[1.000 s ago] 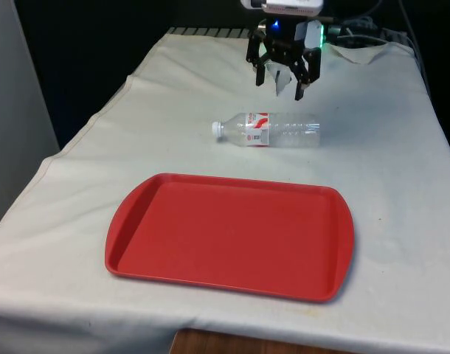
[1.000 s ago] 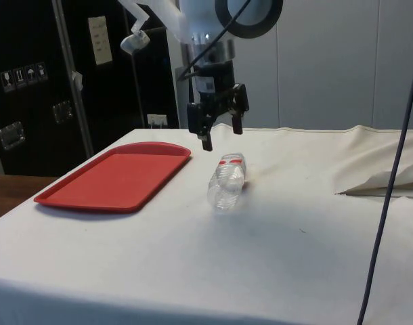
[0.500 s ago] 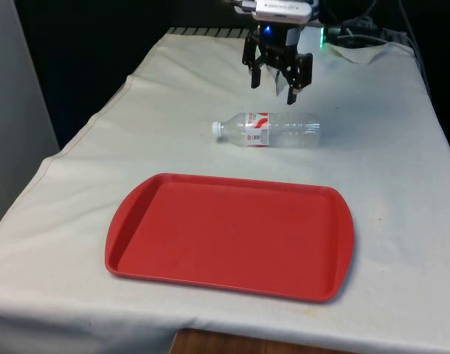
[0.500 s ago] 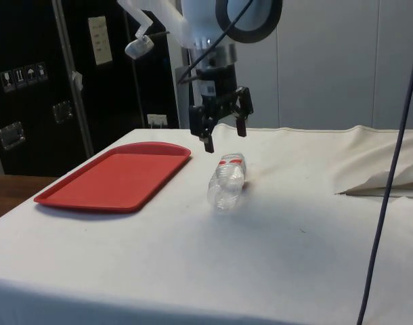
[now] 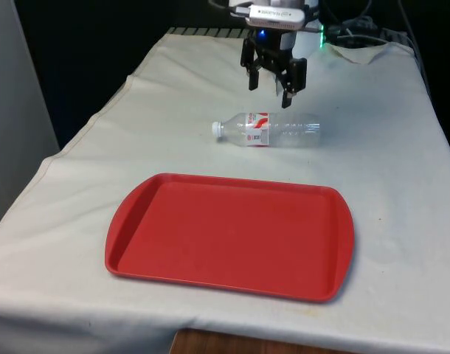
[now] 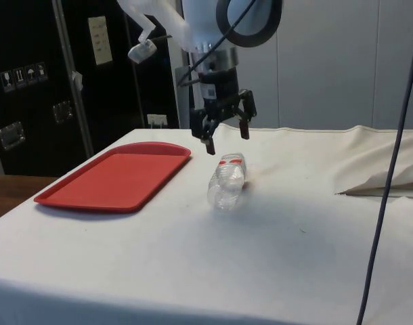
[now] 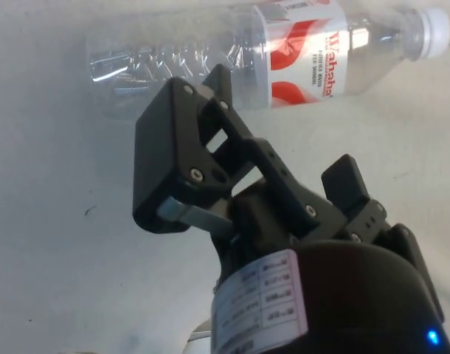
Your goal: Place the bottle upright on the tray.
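Observation:
A clear plastic bottle (image 5: 268, 130) with a red-and-white label lies on its side on the white cloth, its white cap towards the front view's left. It also appears in the side view (image 6: 227, 183) and the wrist view (image 7: 299, 51). My gripper (image 5: 269, 90) hangs open a little above and behind the bottle, holding nothing and not touching it; I also see the gripper from the side (image 6: 227, 139) and from the wrist (image 7: 275, 127). The red tray (image 5: 136, 206) lies flat and bare, nearer the front edge (image 6: 115, 179).
A raised fold of cloth (image 5: 361, 53) lies at the far right corner (image 6: 382, 183). A dark cable (image 6: 389, 169) hangs across the side view's right. The table's left edge (image 5: 85, 133) drops off beside the tray.
The gripper has turned about its wrist and shifted slightly towards the front view's left, staying open above the bottle. Bottle and tray have not moved.

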